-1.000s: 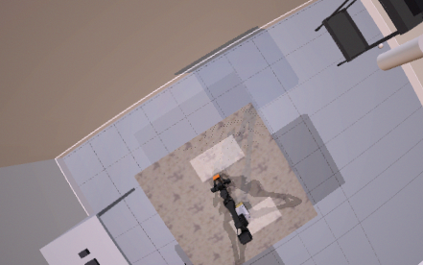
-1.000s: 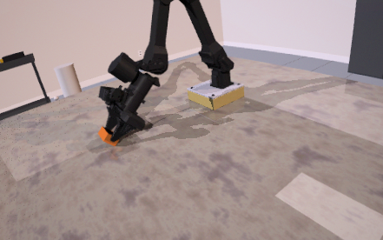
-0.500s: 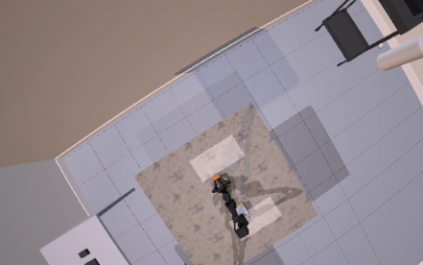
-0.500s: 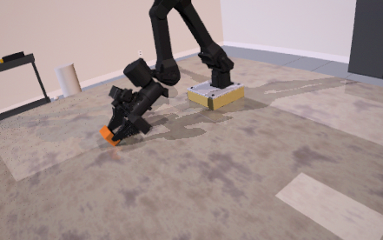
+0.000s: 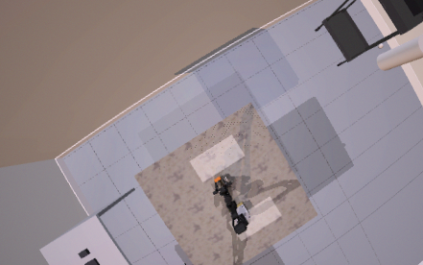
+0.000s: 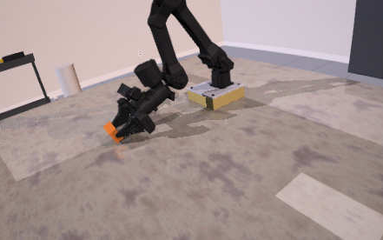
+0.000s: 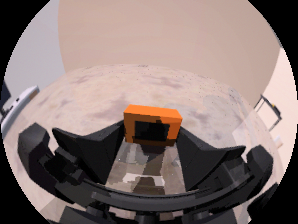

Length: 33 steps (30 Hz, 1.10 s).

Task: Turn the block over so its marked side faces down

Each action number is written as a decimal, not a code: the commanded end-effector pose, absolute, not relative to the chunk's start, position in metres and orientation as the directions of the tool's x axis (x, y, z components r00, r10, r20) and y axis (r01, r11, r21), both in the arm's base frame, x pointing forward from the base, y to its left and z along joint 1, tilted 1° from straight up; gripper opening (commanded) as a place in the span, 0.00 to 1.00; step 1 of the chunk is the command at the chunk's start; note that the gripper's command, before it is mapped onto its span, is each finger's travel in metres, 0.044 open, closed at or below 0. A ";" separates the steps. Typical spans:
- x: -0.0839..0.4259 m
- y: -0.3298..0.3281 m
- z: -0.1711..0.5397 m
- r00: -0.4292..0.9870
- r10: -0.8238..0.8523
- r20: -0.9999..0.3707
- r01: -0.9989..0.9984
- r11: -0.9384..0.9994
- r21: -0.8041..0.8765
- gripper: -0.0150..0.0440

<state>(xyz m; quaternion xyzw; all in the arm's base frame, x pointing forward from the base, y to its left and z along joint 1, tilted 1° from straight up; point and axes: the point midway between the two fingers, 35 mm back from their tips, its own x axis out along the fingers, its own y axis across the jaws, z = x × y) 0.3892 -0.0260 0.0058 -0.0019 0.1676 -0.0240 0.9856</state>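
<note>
Exterior view, left to right: black stand (image 6: 6,65) (image 5: 345,36) at far left, off the table (image 6: 221,187) (image 5: 273,154) (image 7: 110,82). White cylinder (image 6: 69,80) (image 5: 403,54) upright just right of it. Next, orange block (image 6: 111,131) (image 5: 218,180) (image 7: 151,110), tilted, at the tip of the claw (image 6: 116,131) (image 5: 221,182) (image 7: 152,131). Claw clamped on block, pointing down at a slant, toward the left. Block low over the table; can't tell if its lower edge touches. Black arm (image 6: 162,48) (image 5: 230,204) bends up and over to the base (image 6: 238,95) (image 5: 246,214), yellow sides, pale top. Dark cabinet (image 6: 375,39) at far right, beyond the table's edge.

Top view: block around mid-table, between left and right corners, well apart from the edges. Base to the lower right of it.

Wrist view: left finger (image 7: 102,146), block, right finger (image 7: 202,154). Fingers stand apart by the block's width, one at each side. Dark square on the block face turned toward this camera, so not face down. Block not yet released onto the table.
</note>
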 end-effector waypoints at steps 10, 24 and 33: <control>0.387 -0.025 0.007 0.947 -0.044 -0.319 0.043 0.999 -0.010 0.25; 0.387 -0.025 0.007 0.947 -0.044 -0.319 0.043 0.999 -0.010 0.88; 0.387 -0.025 0.007 0.947 -0.044 -0.319 0.043 0.999 -0.010 1.00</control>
